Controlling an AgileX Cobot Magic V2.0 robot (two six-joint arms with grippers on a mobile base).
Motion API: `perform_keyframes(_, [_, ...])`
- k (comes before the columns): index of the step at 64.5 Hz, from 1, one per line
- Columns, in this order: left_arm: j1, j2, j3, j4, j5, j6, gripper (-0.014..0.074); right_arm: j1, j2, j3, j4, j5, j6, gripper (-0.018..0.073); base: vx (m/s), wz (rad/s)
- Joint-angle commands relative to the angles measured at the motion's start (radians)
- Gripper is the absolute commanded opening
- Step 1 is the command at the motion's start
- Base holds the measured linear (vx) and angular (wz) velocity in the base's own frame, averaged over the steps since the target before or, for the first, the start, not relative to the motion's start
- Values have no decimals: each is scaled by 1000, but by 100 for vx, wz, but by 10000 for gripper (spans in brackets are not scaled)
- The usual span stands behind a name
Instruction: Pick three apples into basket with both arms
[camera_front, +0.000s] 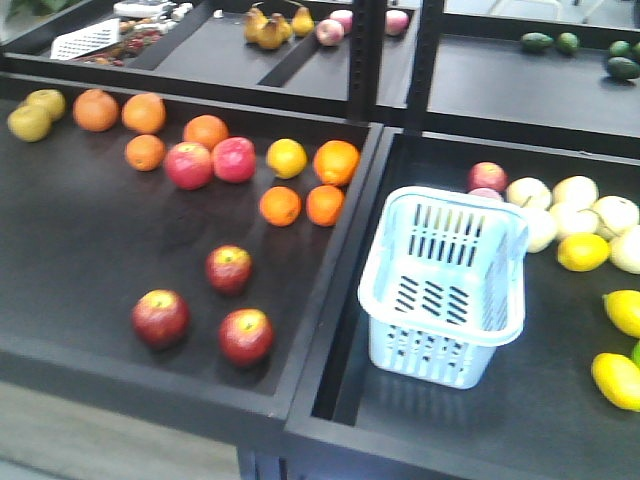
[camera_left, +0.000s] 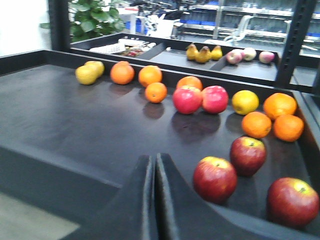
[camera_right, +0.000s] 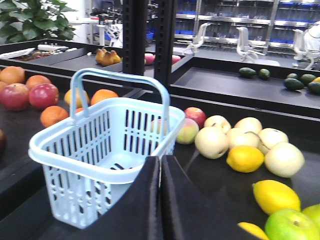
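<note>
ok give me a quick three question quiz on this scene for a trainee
1. Multiple choice: how many dark red apples lie near the front edge of the left tray? A two, B three, C five.
2. True or false: the basket already holds fruit.
3. Short answer: are the left gripper and the right gripper open or shut?

Key: 1 B. 2 False, the basket is empty. 3 Shut: in each wrist view the fingers are pressed together with nothing between them.
</note>
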Motion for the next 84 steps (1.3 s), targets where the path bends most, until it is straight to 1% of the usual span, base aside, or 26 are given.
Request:
perform_keyframes(1, [-5, -15, 5, 0, -76, -4, -6, 0, -13, 13, 0, -78, -6, -4, 12, -25])
perform_keyframes(52, [-5, -15, 5, 0, -76, -4, -6, 0, -13, 13, 0, -78, -6, -4, 9, -24])
perform_keyframes(84, [-5, -15, 5, 0, -76, -4, -6, 0, -13, 13, 0, -78, -6, -4, 5, -11])
